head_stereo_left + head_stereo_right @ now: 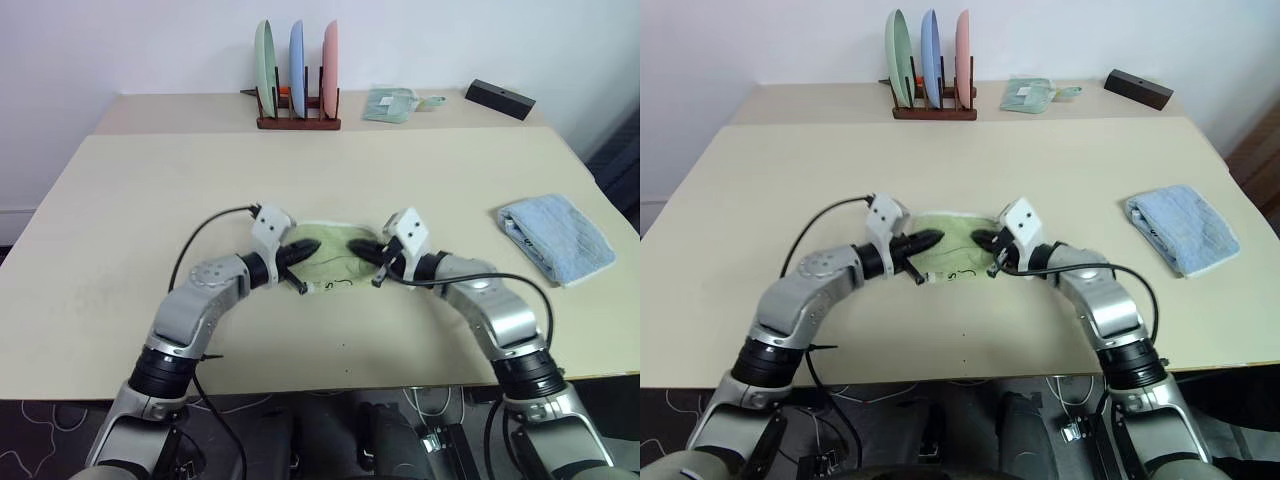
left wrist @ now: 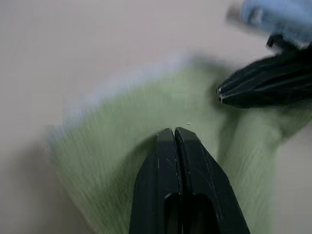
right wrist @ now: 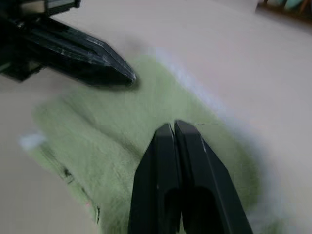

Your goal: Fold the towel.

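Near the front-centre of the beige table (image 1: 130, 200): light green towel (image 1: 330, 243), folded into a small, roughly rectangular patch, lying flat on the tabletop between the two grippers; white stitched edging along its far side, small dark printed mark (image 1: 341, 285) on the near portion.

Left gripper (image 1: 310, 247): black fingers pressed together, tip directed toward the towel's centre from the left, low over the cloth; whether cloth is pinched between the fingers cannot be told. In the left wrist view, fingers (image 2: 168, 161) closed flush with no gap, green terry directly beneath and beyond the tip.

Right gripper (image 1: 355, 247): fingers likewise together, tip directed toward the towel's centre from the right, facing the left gripper across a narrow stretch of cloth, tips near but apart. In the right wrist view, closed fingers (image 3: 165, 156) over the green cloth, left gripper's tip (image 3: 117, 73) resting at the towel's opposite edge; any grip on cloth not discernible.

Right side of the table, well apart from the towel: folded light blue towel (image 1: 556, 236). Back of the table: wooden rack (image 1: 298, 122) holding three upright plates, green (image 1: 264, 66), blue (image 1: 297, 66) and pink (image 1: 330, 64); beside it a small pale mint plastic packet (image 1: 390, 103); further right a black box (image 1: 499, 98).
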